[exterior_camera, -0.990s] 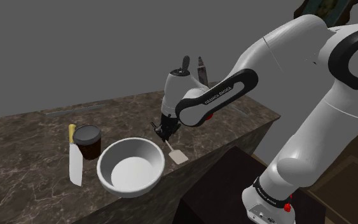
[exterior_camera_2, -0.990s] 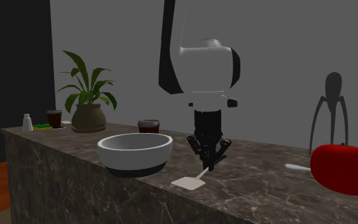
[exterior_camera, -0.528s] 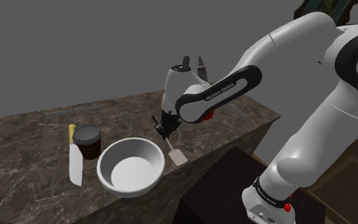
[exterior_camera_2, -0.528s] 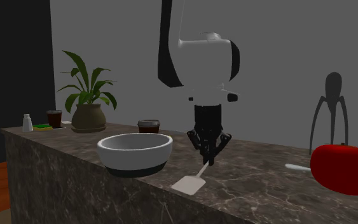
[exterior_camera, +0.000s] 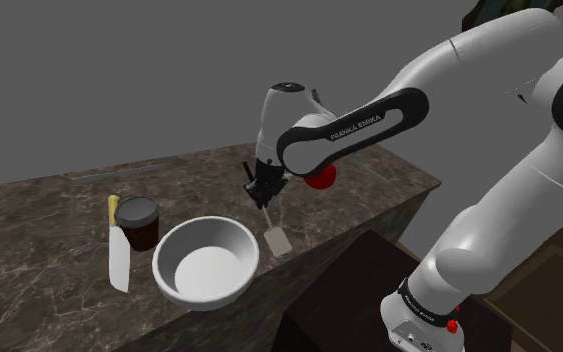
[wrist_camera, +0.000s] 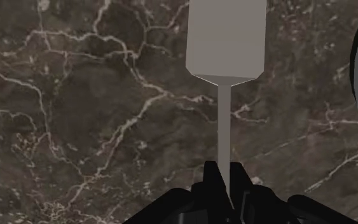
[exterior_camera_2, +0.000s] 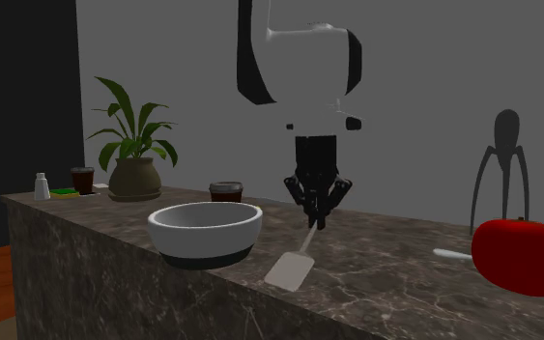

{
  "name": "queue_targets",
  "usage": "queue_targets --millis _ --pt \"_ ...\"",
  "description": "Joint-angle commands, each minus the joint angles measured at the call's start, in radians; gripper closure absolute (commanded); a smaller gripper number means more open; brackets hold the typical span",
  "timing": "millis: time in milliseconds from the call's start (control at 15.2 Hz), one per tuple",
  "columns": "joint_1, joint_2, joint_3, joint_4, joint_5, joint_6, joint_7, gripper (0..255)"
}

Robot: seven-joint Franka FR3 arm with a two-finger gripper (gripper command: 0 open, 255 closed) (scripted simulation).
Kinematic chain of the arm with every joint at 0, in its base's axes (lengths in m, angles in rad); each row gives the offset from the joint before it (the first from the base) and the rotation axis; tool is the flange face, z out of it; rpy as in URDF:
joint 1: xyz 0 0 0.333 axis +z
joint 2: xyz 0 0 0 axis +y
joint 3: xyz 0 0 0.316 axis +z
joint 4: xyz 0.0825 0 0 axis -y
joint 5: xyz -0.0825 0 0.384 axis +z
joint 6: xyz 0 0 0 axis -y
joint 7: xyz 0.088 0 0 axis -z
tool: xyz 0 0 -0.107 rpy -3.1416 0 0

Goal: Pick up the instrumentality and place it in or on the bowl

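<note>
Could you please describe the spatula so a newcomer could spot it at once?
Start at the marble counter and its white bowl. Beside the bowl, the black gripper clasps the spatula: a thin handle ending in a flat pale blade. Unlike the knife past the bowl, it is held.

Dim, flat render, sharp edges, light source perhaps overhead

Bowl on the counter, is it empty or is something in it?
Empty: the bowl shows a bare white inside, and the spatula is clamped in the tool beside it.
</note>
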Motion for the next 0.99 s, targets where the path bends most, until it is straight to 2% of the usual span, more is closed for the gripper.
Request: queue_targets --millis 0,924 --pt "0.001 -0.020 -0.003 0.010 0.011 -0.029 -0.009 255" --pt "0.007 -0.118 -0.023 0.116 0.048 -0.227 -0.044 255"
